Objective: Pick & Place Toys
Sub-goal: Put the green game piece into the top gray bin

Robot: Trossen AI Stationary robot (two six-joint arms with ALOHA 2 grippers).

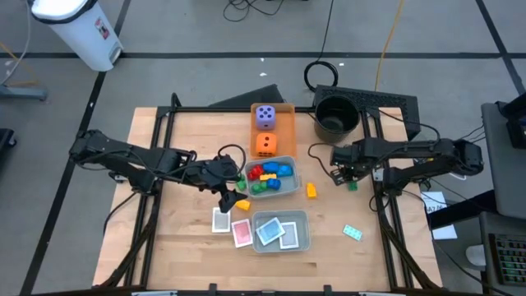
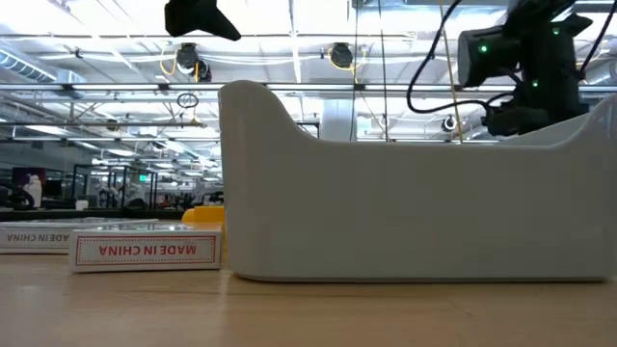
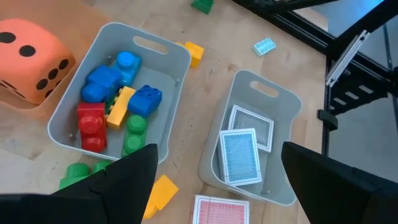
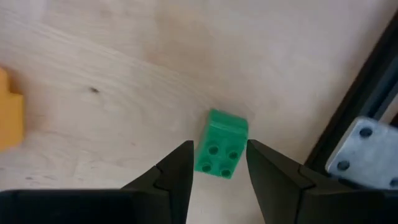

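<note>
Presently: right gripper (image 4: 219, 163) hovers above a green brick (image 4: 221, 150), fingers seemingly not yet touching, positioned for pickup. Left gripper (image 3: 214, 171) hangs wide open over the trays (image 3: 180, 59), empty.

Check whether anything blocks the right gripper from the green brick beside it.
Nothing visible does. The right gripper stands open with the green brick below its fingers, bare wood around it; the yellow brick lies well aside.

Grey tray (image 2: 415, 207): large, fills centre and right, curved rim dipping toward middle, resting on wooden table (image 2: 308, 313). Card box (image 2: 145, 251): left of tray, just beside it, "MADE IN CHINA" printed upside down. Second box (image 2: 34, 237): behind, at left edge. Yellow brick (image 2: 204, 217): partly hidden behind tray's left wall. Dark arm parts above: one top left (image 2: 198, 17), one top right (image 2: 525, 63) with green lights.
</note>
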